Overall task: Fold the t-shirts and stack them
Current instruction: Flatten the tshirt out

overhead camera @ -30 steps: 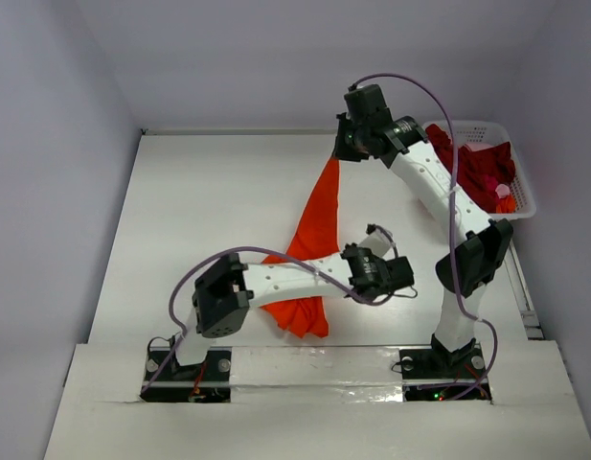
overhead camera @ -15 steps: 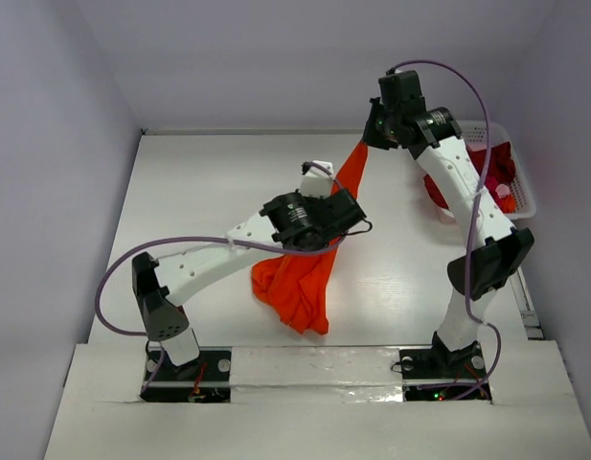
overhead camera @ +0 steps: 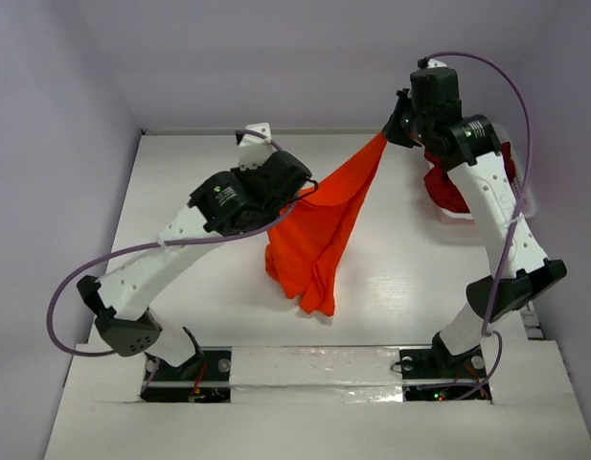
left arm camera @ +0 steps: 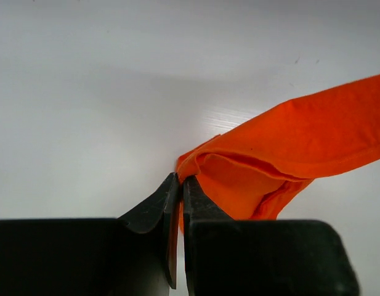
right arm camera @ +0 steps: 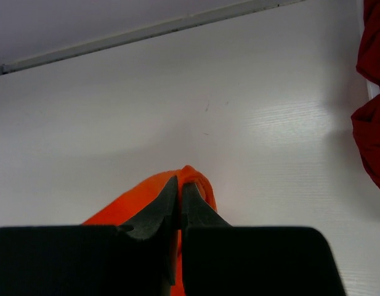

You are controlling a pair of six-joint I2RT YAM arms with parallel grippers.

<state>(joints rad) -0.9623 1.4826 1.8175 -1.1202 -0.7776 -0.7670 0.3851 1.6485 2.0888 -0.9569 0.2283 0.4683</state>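
Above the middle of the desk [overhead camera: 400,287], the orange shirt [overhead camera: 319,230] hangs stretched between the arms, left jaws clamped on one edge and right jaws pinched on another, its lower folds seemingly brushing the desk. The red shirt [overhead camera: 450,192] lies bunched at the far right, behind the right arm. Light, limp cloth like this sags and bunches, so it is best held at hems or corners, drawn well apart.

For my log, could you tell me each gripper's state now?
Left gripper: shut on the orange t-shirt.
Right gripper: shut on the orange t-shirt.
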